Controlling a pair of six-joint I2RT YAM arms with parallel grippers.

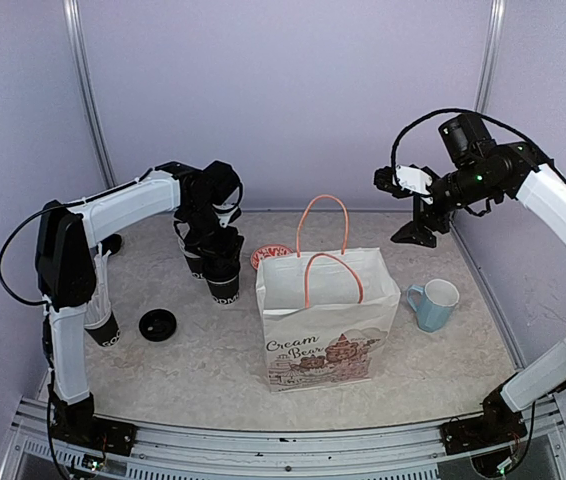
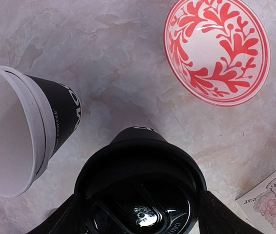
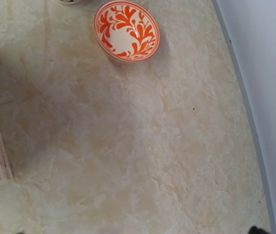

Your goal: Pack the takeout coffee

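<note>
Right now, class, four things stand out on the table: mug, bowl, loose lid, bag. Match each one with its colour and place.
Things:
1. mug
2. bowl
3. loose lid
4. bag

Descriptions:
a. red pattern on white, behind the bag
b. black, lying flat, left of the bag
c. light blue, right of the bag
d. white paper, orange handles, standing in the middle

Pairs: 1-c, 2-a, 3-b, 4-d

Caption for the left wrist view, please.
Left gripper straddling a lidded black cup, beside an open cup and red-patterned bowl.
</note>
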